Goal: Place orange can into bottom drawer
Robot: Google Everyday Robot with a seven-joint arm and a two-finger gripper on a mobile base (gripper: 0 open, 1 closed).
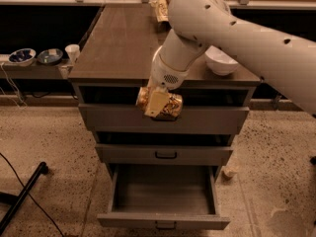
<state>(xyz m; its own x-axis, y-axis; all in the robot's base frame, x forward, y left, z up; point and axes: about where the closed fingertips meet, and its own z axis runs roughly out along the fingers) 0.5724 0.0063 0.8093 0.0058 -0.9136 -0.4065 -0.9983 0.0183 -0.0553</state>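
My gripper (159,104) is shut on the orange can (167,105), which lies sideways between the fingers. It hangs in the air in front of the top drawer's front, just past the cabinet top's front edge. The bottom drawer (164,220) is pulled open below it and its inside shows bare. My white arm reaches in from the upper right, over the cabinet top.
A white bowl (220,61) sits on the cabinet top (118,48) at the right, partly behind my arm. A crinkled bag (162,8) lies at the back. The middle drawer (165,154) is shut. Bowls and a cup (72,52) stand on a low shelf at left. A dark pole (22,196) lies on the floor at left.
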